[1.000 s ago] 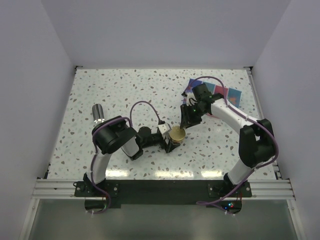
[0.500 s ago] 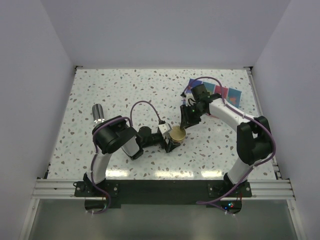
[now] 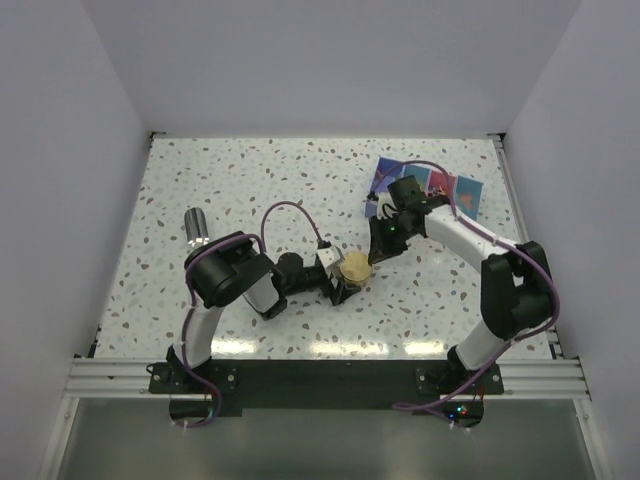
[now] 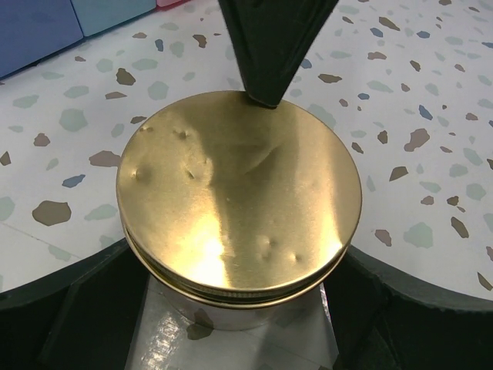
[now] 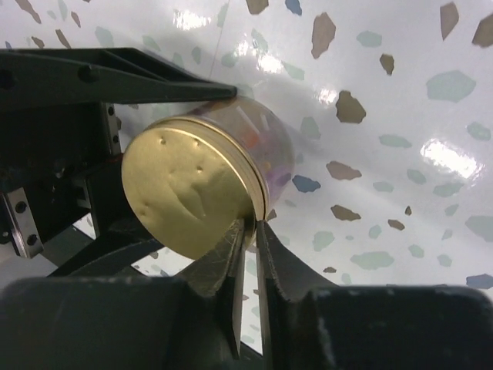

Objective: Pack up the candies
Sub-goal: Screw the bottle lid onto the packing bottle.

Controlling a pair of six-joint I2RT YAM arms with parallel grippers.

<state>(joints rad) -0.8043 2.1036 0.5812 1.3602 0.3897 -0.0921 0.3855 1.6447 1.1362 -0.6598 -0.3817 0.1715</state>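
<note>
Far left, we see the bare speckled counter (image 3: pixel 250 180). The left arm stretches from its near-left base toward the ctr. The left gripper (image 3: pixel 344 277) is near the ctr of the counter. Its jaws are spread wide, one on each side of a small clear jar (image 5: pixel 271 150) and pressed against it, so we read them as holding the jar.

The jar stands on the counter btwn the two arms, capped w/ a dented gold lid (image 4: pixel 239 193). As for the candies (image 5: pixel 266 162), we make out only a few tiny coloured bits thru the jar's clear wall in the right wrist cam. They're too small for us to tell count or colours.

Just right of the jar, the right gripper (image 5: pixel 253 230) points in from the far right. Its jaws are narrow, nearly together w/ just a slit btwn them. The tips touch the lid's rim on the jar's far-right side. Whether they pinch the rim or only rest on it, we can't tell. In the left wrist cam they look like one dark wedge w/ its point on the lid's far edge.

Further right & far lies a flat box (image 3: pixel 466 190) w/ blue & pink compartments. It's well apart from the jar & partly hidden by the right arm. We can't tell what's inside it from the top cam.
</note>
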